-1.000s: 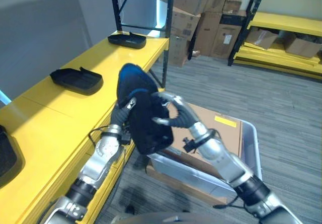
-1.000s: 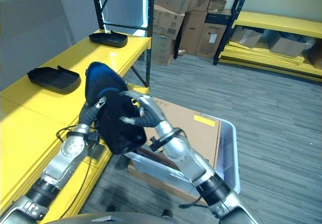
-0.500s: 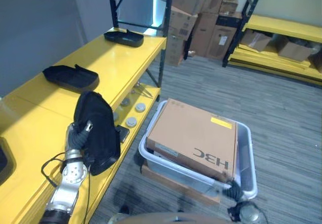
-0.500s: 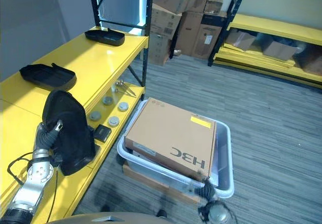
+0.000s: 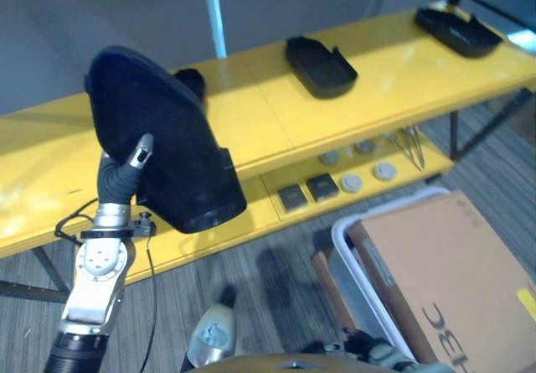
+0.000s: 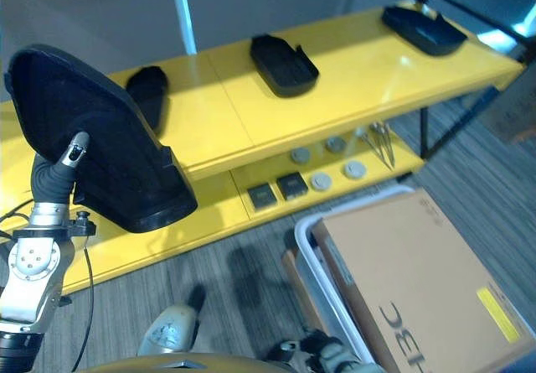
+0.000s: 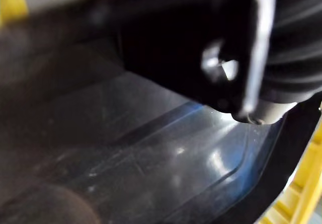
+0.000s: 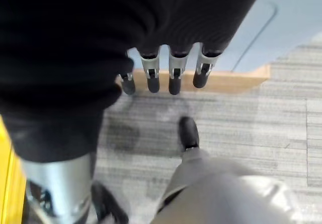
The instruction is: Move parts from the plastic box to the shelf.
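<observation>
One black part (image 5: 163, 151) at left of frame, left hand (image 5: 126, 176) clamped on it above the yellow shelf (image 5: 276, 113) for placing; right hand (image 8: 166, 73) hangs relaxed, empty.

The left hand (image 5: 126, 176) is mostly hidden behind the large black moulded plastic part (image 5: 163, 142). The brown cardboard box (image 6: 419, 281) is cut off at the picture's edge.

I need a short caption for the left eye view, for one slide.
The left hand holds a large black part above the yellow shelf, where three similar parts already lie; the plastic box stands on the floor.
</observation>
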